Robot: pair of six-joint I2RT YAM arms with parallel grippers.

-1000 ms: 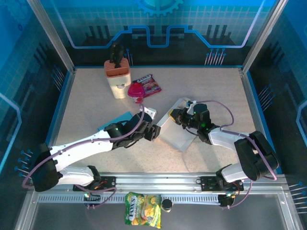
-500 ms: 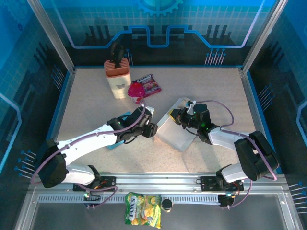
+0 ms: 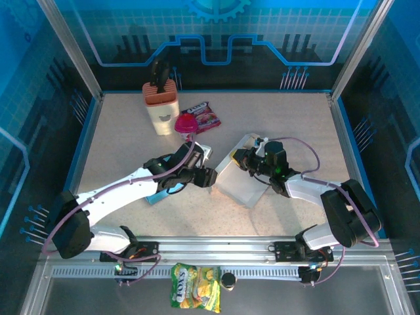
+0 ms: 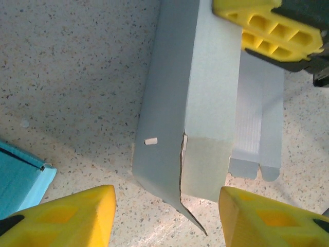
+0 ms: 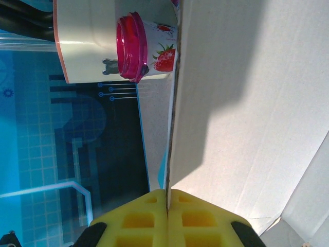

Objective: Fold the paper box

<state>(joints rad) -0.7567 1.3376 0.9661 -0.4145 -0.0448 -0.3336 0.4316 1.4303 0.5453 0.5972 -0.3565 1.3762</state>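
Box location: the grey-white cardboard paper box (image 3: 241, 180) is laid mid-table between both arms, part-folded, with one panel raised.
Right gripper (image 5: 167, 198): pinched fully closed on the thin edge of a box panel.
Left gripper (image 4: 165, 206): jaws parted about halfway, nothing gripped. The box's near end is straddled by the yellow fingers (image 4: 72, 218), and no contact is seen.
Box axis: the long axis is run far-to-near, slightly slanted. In the left wrist view the creased corner is pointed at the left gripper, with tab flaps to its right.
Risk, crease: the ragged corner seam could be torn if the wall is pushed off the fold line.
Risk, slip: the panel could be dragged out of the right pinch by a sideways shove.
Risk, snag: the light blue flat sheet (image 4: 20, 177) near the left finger could be caught.
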